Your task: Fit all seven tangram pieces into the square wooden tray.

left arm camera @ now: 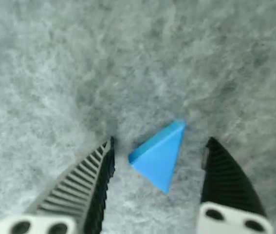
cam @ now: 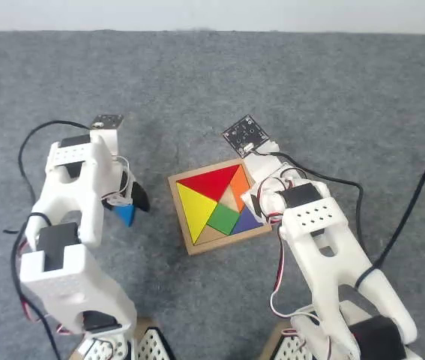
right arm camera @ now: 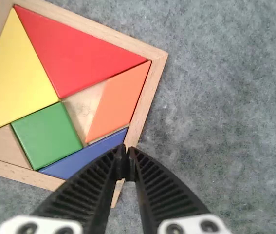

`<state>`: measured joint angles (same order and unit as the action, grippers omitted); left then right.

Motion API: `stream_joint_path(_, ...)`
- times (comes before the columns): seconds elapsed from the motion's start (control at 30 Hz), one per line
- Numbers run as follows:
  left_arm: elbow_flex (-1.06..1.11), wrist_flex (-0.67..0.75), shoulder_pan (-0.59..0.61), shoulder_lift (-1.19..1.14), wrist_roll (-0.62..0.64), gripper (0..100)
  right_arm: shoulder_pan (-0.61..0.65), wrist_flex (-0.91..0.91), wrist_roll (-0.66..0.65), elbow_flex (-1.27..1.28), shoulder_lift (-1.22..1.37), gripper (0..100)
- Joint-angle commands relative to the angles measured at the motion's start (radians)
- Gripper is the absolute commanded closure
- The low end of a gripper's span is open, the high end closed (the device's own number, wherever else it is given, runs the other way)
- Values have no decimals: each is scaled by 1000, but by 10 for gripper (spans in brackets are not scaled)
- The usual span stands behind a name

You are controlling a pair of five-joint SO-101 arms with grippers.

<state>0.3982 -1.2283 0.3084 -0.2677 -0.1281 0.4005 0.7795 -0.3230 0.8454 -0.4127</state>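
Blue triangle [cam: 125,215], half hidden under my arm from above, lies untouched between the left gripper's [left arm camera: 160,142] spread fingers. The right gripper [right arm camera: 126,155] is closed and empty at the tray [right arm camera: 156,73] rim.

Tray [right arm camera: 103,37] sits mid-surface [cam: 309,90], five pieces [right arm camera: 79,53] in it. I note a loose triangle [left arm camera: 159,156] to its left, between the left claw [left arm camera: 159,144] tips.
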Motion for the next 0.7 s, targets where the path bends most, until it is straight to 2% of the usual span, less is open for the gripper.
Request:
stream_joint_path(0.0,-5,-6,-18,12,29,799,-10,-18,-3,-11,-53,975)
stream_joint_path(0.5,-4,-5,-20,11,32,904,-10,-18,-3,-11,-53,975)
stream_joint_path(0.67,-4,-5,-20,11,32,909,-10,-18,-3,-11,-53,975)
